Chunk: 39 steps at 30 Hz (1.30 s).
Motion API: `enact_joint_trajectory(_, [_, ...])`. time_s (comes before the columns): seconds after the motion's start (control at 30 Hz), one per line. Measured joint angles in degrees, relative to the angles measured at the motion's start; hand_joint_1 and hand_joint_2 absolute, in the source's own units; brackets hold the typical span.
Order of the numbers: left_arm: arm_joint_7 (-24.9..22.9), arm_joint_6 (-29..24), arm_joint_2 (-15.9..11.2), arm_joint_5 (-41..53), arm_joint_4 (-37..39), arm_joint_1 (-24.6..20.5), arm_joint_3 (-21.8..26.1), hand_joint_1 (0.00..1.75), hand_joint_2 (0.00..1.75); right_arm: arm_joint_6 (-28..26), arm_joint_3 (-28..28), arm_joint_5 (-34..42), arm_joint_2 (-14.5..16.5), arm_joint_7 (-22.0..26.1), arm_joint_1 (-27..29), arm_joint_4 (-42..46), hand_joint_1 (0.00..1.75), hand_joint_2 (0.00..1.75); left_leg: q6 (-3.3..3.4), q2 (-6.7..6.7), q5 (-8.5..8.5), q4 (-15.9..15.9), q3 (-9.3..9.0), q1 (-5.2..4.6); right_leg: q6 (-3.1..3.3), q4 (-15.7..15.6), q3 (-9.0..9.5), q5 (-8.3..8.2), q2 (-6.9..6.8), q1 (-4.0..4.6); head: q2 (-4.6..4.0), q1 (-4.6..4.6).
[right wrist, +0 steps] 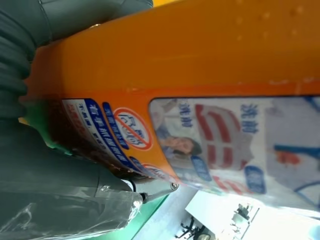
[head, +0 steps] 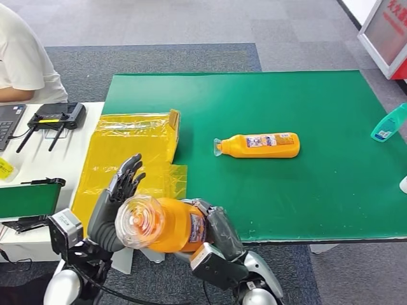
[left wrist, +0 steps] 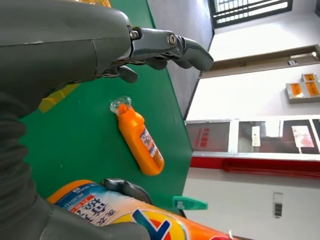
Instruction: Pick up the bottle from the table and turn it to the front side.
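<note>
At the lower middle of the head view, just off the near edge of the green counter (head: 336, 190), the orange bottle (head: 168, 223) is up in the air, lifted clear. Its long axis runs roughly left to right with the clear cap end tipped toward the camera at the lower left. The right hand (head: 218, 232) wraps the body of it from the right side and grips it firmly. The left hand (head: 120, 197) stands just beside the cap end with its fingers spread, holding nothing; it is the nearer hand to the cap, but whether it touches the bottle I cannot tell. To my eye the turn depends on rolling the bottle about that long axis until its front label faces forward.

In the right wrist view the label shows blue and white panels, a red circular prohibition mark and Chinese characters too blurred to read. In the left wrist view a large blue and red logo shows, also unreadable.

A second orange bottle (head: 259, 145) lies on its side mid-counter, and a teal bottle (head: 388, 124) at the right edge.
</note>
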<state>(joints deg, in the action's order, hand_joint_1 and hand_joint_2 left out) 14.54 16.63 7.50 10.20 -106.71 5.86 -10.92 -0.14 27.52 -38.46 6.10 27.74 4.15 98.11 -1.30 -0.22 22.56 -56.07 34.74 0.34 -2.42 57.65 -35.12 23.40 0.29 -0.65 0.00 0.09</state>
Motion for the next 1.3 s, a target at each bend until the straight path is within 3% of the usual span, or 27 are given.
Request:
enact_joint_trajectory(0.7, [-0.6, 0.1, -8.5, -7.0, 6.2, -7.4, -12.6, 0.00, 1.75, -0.9, 0.1, 4.5, -1.5, 1.0, -1.2, -4.9, 1.75, 1.75, -0.03, 0.00, -0.02, 0.0, 0.01, 0.00, 0.01, 0.0, 0.01, -0.01, 0.01, 0.01, 0.00, 0.00])
enact_joint_trajectory(0.87, [-0.6, 1.9, -10.8, -8.2, 6.3, -7.4, -18.8, 0.00, 1.75, 1.6, -1.0, 5.6, -1.4, -0.4, -3.6, -8.3, 1.75, 1.75, -0.02, 0.00, -0.03, 0.0, 0.01, 0.00, 0.02, 0.0, 0.05, -0.02, 0.01, 0.00, 0.00, 0.03])
enact_joint_trajectory(1.3, [-0.5, 2.1, -15.3, -14.1, 8.3, -9.0, -21.1, 0.00, 1.75, 3.8, 0.8, 7.2, -0.9, 0.2, -5.8, -15.6, 1.75, 1.75, -0.04, 0.00, -0.04, 0.0, 0.01, 0.02, 0.03, 0.0, 0.04, -0.02, 0.02, 0.05, 0.00, 0.03])
